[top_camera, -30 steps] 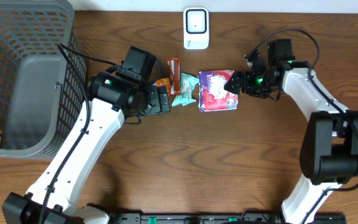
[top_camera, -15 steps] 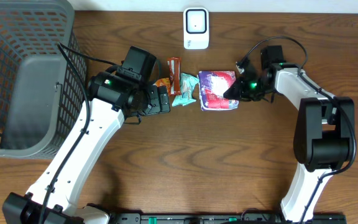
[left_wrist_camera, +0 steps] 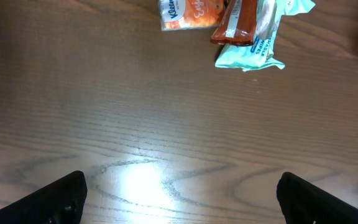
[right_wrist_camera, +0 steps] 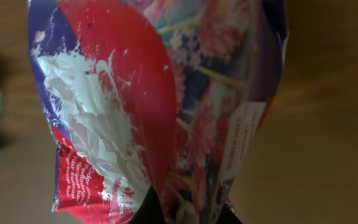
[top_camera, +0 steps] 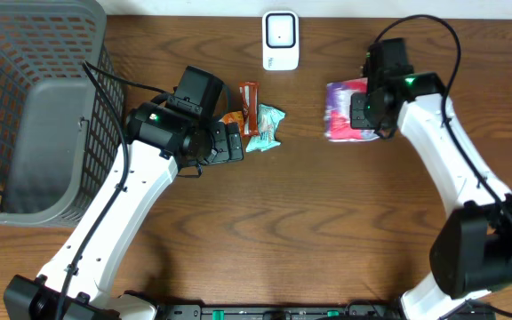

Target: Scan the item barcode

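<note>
Dangling pouch [top_camera: 342, 114], newly lifted

Pouch at 2 o'clock in overhead: purple-blue ground, big red patch, white splash print, pinkish pictures too blurred to read. Scanner [top_camera: 280, 40] at 12: white, dark rounded outline on its face. Basket [top_camera: 25, 107] at 9 to 10: grey, open grid mesh. Table [top_camera: 309, 231]: brown wood grain. Near centre: teal packet [top_camera: 265, 127], red-brown bar [top_camera: 250, 96], orange packet [top_camera: 232, 117] with white label. Left arm [top_camera: 123, 204] and right arm [top_camera: 443, 142]: white, black joints, small green light each.
</note>
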Robot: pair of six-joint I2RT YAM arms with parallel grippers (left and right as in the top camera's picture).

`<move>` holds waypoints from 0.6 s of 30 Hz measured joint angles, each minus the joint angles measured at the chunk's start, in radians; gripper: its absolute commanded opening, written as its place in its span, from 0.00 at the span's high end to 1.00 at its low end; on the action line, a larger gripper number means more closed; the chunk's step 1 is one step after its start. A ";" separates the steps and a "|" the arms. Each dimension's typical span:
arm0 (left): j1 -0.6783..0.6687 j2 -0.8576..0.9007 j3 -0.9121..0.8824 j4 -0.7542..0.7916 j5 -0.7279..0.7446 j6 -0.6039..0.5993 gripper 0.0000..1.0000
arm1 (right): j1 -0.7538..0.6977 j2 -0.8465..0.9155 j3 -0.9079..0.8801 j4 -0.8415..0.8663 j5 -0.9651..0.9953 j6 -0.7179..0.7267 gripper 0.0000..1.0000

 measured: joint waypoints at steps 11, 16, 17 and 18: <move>0.000 0.000 0.000 0.000 0.000 0.000 0.02 | 0.156 0.187 -0.003 -0.060 0.566 0.195 0.99; 0.000 0.000 0.000 0.000 0.000 0.000 0.02 | 0.247 0.235 -0.007 -0.029 0.610 0.209 0.48; 0.000 0.000 0.000 0.000 0.000 0.000 0.02 | 0.272 0.235 -0.006 -0.011 0.598 0.212 0.31; 0.000 0.000 0.000 0.000 0.000 0.000 0.02 | 0.304 0.235 -0.006 0.002 0.582 0.212 0.23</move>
